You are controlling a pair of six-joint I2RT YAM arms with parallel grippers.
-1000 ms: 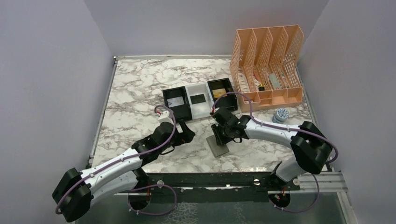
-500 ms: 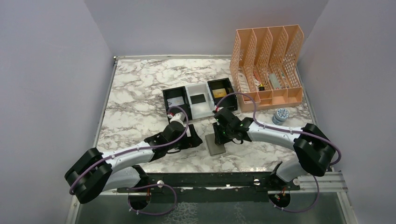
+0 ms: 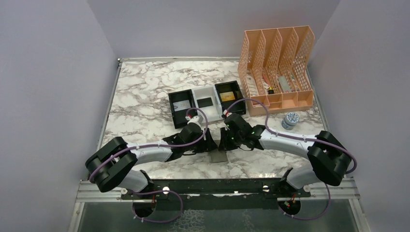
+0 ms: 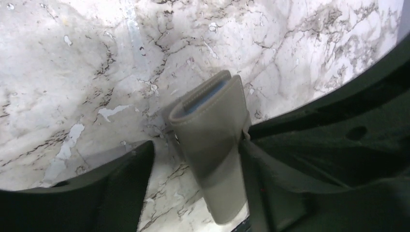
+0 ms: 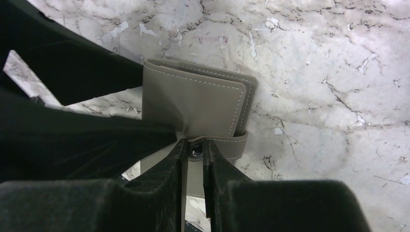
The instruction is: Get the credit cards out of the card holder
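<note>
The holder (image 5: 193, 104) lies folded on the marble table (image 5: 338, 72), between the 2 arms. It looks light, soft and slack (stitched skin, blue lining (image 4: 205, 96)), so it will likely flop unless pinned. The strap (image 5: 232, 145) and fold edge look like the best holds. Right gripper (image 5: 195, 145): jaws narrow, pinching the strap. Left gripper (image 4: 198, 145): jaws wide, astride the holder. No writing is readable.

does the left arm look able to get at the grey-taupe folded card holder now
Likely yes: the grey-taupe card holder sits between the left gripper's open fingers; the right gripper only pinches its strap.
</note>
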